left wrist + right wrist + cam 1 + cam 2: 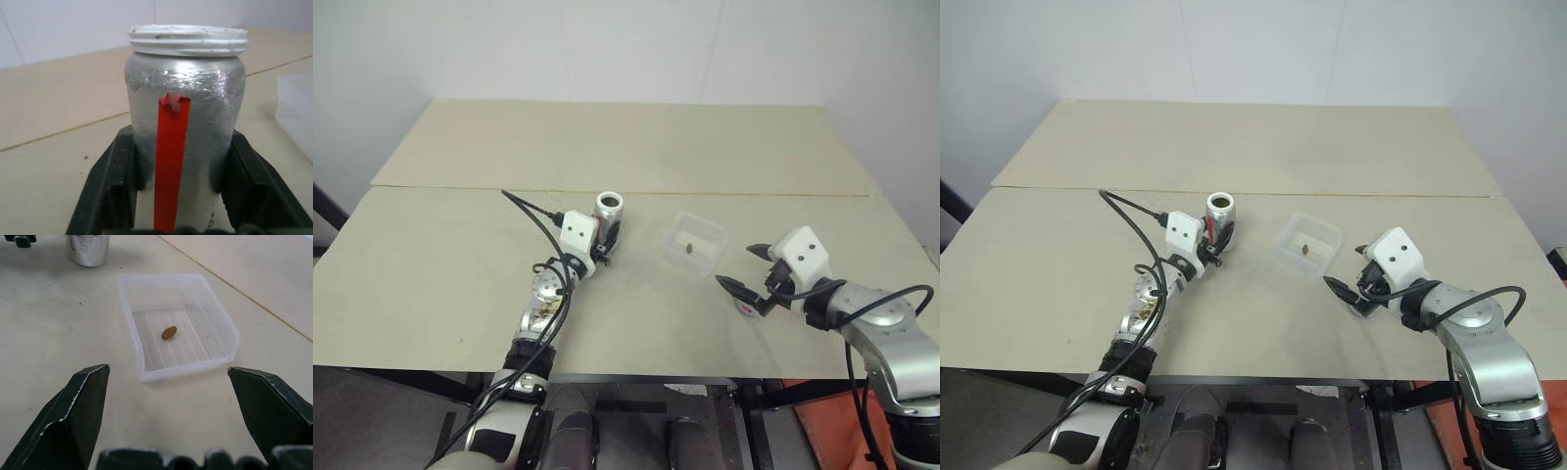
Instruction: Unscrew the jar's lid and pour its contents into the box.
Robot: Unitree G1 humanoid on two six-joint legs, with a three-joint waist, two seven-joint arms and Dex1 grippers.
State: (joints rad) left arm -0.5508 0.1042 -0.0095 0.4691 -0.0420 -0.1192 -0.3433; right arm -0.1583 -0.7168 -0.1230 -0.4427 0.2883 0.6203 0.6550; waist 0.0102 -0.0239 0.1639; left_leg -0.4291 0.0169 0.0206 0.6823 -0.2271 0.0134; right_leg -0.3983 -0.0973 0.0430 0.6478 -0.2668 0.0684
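Note:
The silver-grey jar (609, 211) with a red strip (171, 161) stands upright on the table with its top open. My left gripper (610, 238) reaches around the jar's lower half from the near side. To the jar's right sits the clear box (715, 231), and a tiny brown piece, the contents (169, 332), lies on its base. My right gripper (741, 267) hovers open just right of the box, pointing at it, with nothing between its fingers. A small grey disc with a red mark, the lid (745, 307), lies on the table under that gripper.
The beige table (460, 255) is made of two boards with a seam (754, 194) running behind the jar and box. A black cable (533, 211) loops over my left arm. A white wall stands behind the table's far edge.

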